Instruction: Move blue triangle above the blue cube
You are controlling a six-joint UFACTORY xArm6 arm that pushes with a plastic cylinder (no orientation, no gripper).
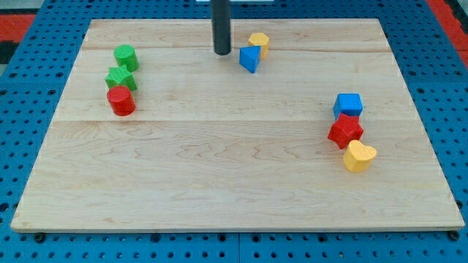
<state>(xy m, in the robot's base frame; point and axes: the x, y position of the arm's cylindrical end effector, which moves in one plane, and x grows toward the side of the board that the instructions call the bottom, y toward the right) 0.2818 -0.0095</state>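
1. Tip of the bare rod, no fingers to spread or pinch, sits just left of the blue triangle, apart from it.
2. Yellow block touches blue triangle's upper right.
3. Blue cube lies well to blue triangle's lower right, red star block touching below it.

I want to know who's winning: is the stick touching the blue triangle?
No, my tip stands just to the view's left of the blue triangle, with a small gap between.

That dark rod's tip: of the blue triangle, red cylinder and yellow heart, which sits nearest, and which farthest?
From my tip:
1. Blue triangle, just to its right at the view's top.
2. Red cylinder, toward the view's left.
3. Yellow heart, far at lower right.
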